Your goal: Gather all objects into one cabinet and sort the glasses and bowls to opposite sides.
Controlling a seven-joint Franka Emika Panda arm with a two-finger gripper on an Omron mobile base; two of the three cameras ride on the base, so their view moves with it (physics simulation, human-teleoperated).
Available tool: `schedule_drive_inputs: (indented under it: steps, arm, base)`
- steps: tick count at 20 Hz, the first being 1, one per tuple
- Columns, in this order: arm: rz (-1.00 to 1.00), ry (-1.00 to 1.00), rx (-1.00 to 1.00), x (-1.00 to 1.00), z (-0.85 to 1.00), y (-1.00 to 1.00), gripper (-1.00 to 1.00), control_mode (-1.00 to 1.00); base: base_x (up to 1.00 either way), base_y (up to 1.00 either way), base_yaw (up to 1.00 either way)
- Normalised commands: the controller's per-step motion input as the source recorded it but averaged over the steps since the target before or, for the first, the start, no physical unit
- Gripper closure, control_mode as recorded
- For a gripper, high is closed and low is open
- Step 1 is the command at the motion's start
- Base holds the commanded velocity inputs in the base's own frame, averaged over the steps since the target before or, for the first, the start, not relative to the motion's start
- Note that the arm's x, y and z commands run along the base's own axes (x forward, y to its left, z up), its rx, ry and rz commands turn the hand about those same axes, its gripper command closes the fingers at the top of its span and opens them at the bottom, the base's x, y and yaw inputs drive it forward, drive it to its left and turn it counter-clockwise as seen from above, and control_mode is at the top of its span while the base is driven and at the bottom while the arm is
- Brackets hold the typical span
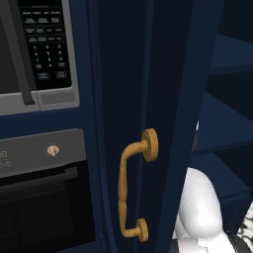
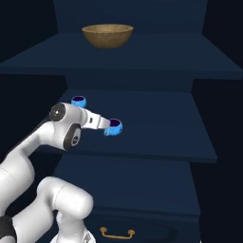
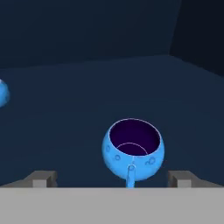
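Claw (image 3: 112, 179) spread wide, empty, aligned on blue cup (image 3: 133, 151) on cabinet shelf (image 2: 156, 128); advance and closing are judged next.

Middle shelf (image 2: 156, 128): open to the right

Blue cup (image 3: 133, 148) sits between the spread fingertips; second cup (image 2: 79, 100) blocks the left; the shelf right of them lies bare.

Black microwave keypad panel (image 1: 47, 42) with grey trim up left of hand; black glass-front oven (image 1: 44, 207) below it; small brass drawer pull (image 2: 116, 233) beneath hand.
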Motion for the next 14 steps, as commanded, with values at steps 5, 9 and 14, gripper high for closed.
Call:
schedule_drive_inputs:
  steps: [5,9,14]
  arm:
    - [0.00,0.32,0.05,0.01,-0.40,-0.14,-1.00,-1.00]
    - [0.00,0.17,0.05,0.03,-0.39,-0.23,-1.00,-1.00]
    - [0.00,0.02,0.01,0.15,-0.37,-0.11,-1.00,-1.00]
  base:
    - [0.00,0.00,0.00]
    - [0.00,0.00,0.00]
    - [0.00,0.00,0.00]
